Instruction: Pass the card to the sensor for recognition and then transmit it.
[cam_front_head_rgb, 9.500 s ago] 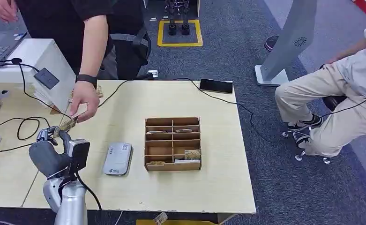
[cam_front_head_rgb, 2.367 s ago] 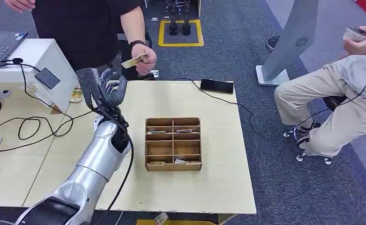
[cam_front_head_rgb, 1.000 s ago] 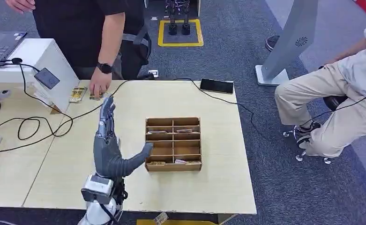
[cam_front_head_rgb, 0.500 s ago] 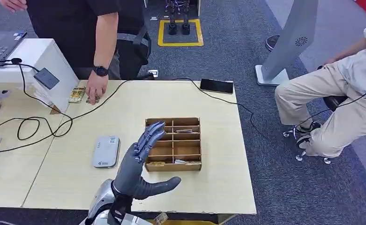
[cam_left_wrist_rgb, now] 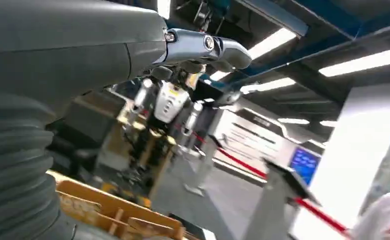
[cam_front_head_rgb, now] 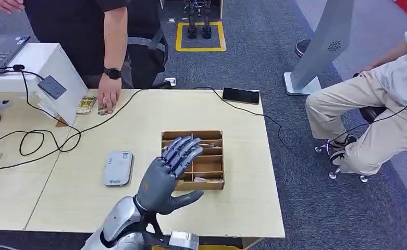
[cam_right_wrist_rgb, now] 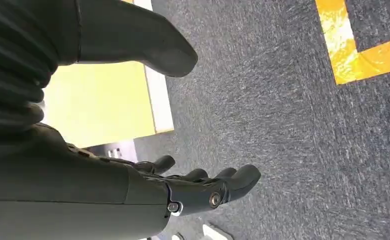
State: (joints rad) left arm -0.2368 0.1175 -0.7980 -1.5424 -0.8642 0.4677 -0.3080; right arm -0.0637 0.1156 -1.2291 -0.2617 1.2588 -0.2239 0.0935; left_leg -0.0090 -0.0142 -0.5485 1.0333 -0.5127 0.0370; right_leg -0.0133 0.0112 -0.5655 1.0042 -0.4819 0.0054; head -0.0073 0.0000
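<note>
Head view: the left hand (cam_front_head_rgb: 165, 176) has swung back from the far left corner and now hovers empty, fingers spread wide, over the wooden divider box (cam_front_head_rgb: 211, 136) near the table's front edge, so the handover looks done. The right hand (cam_right_wrist_rgb: 202, 190) hangs over the carpet, loosely spread. At the table's (cam_front_head_rgb: 243, 208) far left edge a person's hand (cam_front_head_rgb: 106, 99) rests on what is probably the card (cam_front_head_rgb: 86, 104) (too small to tell), beside the sensor (cam_front_head_rgb: 52, 86).

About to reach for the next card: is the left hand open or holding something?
Open. In the head view the left hand hovers over the wooden organizer with fingers spread and nothing in it.
</note>
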